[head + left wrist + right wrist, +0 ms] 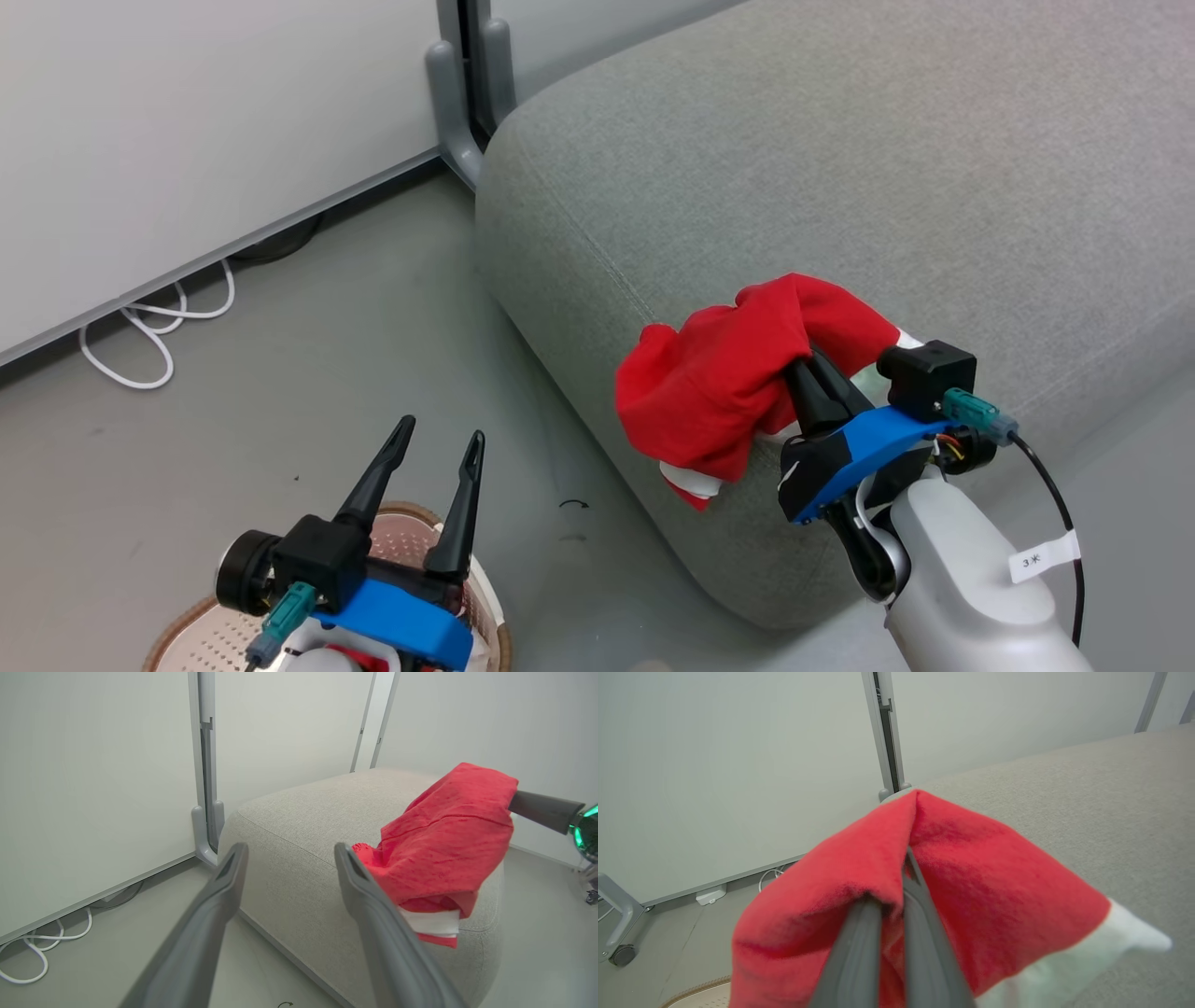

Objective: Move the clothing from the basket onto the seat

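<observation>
Red garment with white band (728, 392) is pinched in the right gripper (810, 373), fingers closed together on a fold of the cloth. It hangs draped over the front edge of the grey seat (840, 168), partly over the top surface, partly down the side face; cannot tell whether the cloth rests its weight on the cushion or hangs off the fingers. White band shows at the low end of the bundle and near the wrist.

Left gripper (439, 457) is wide apart, holding nothing, high over the basket (187, 635) on the floor, well apart from the seat. A bit of red shows under the left wrist at the basket; likely the second garment, too hidden to be sure.

White cable (154, 327) loops along the wall base, out of the way.

Step in hand, as I judge it: placing the first garment on the seat. Next move calls for carrying the cloth further onto the cushion top before letting go, since at the edge it could slide to the floor. Then the basket needs another pick.
</observation>
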